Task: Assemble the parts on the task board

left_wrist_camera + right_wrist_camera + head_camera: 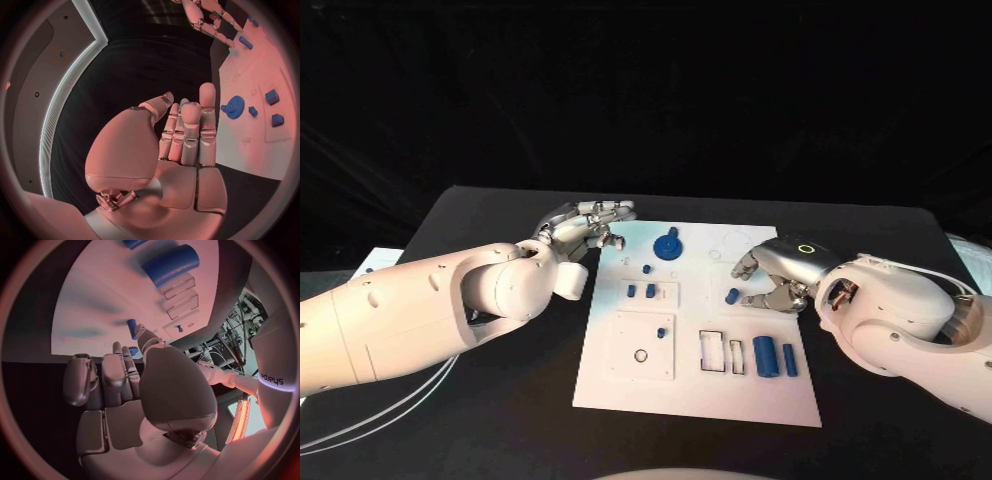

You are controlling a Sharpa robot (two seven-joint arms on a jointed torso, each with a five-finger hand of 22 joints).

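Head view: white task board (625,385) on black table (473,215).

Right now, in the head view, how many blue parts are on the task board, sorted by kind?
Blue gear: 1
Blue cylinders: 2
Small blue pieces: 5
Total: 8

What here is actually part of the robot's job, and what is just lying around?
Part of the job:
- white task board
- blue gear
- small blue piece by the right hand
- two blue cylinders
- left hand, holding nothing

Just lying about:
- black table
- pale sheet at the table's left edge
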